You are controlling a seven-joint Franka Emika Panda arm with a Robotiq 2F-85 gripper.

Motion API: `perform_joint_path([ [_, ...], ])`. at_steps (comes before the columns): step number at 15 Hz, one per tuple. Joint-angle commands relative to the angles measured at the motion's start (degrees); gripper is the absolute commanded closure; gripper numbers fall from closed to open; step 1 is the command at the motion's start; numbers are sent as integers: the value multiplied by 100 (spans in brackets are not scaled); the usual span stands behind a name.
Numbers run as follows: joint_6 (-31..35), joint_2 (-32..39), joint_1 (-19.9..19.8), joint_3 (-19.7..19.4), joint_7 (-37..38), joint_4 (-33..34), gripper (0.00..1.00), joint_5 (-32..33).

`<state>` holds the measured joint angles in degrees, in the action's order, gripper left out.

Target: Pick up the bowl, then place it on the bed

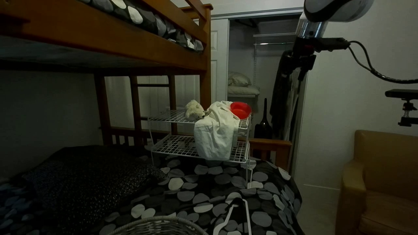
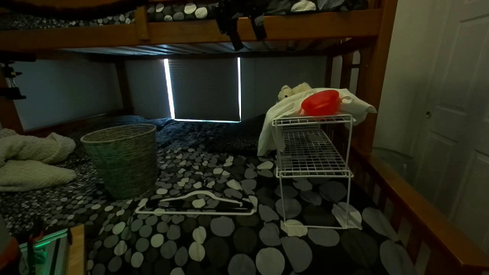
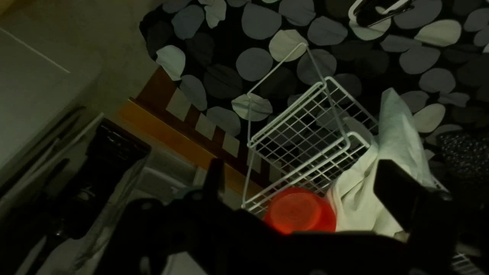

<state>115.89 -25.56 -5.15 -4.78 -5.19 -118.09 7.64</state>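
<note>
The red bowl [image 1: 240,110] sits tilted at the end of the top shelf of a white wire rack [image 2: 314,175], against a white cloth [image 1: 215,137]. It also shows in the other views [image 2: 321,103] [image 3: 296,212]; in the wrist view its lower edge is hidden by the gripper body. My gripper [image 1: 293,75] is open and empty, in the air above and apart from the bowl. Its fingers stand wide apart in the wrist view [image 3: 301,164] and show against the upper bunk in an exterior view [image 2: 250,42]. The bed [image 2: 229,244] has a black spread with grey and white dots.
A cream teddy bear [image 1: 193,111] sits on the rack beside the cloth. A wicker basket [image 2: 126,164] and hangers [image 2: 196,214] are on the bed. The upper bunk's wooden rail [image 2: 305,28] overhangs it. A wooden footboard [image 2: 420,225] runs behind the rack. An armchair [image 1: 375,156] stands aside.
</note>
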Motion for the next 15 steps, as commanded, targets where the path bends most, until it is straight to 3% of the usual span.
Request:
perform_joint_path([
  [1,-513,822,114,-184,-1050,883,0,173],
  [5,-1066,1749,16,-340,-2074,1930,0,442],
  [7,-1234,2048,-36,-373,-2216,2424,0,417],
  [8,-905,1679,-20,-324,-1991,1843,0,321],
  [11,-1059,2023,-56,-335,-2110,2320,0,323],
  [15,-1076,2062,-57,-332,-2115,2390,0,324],
])
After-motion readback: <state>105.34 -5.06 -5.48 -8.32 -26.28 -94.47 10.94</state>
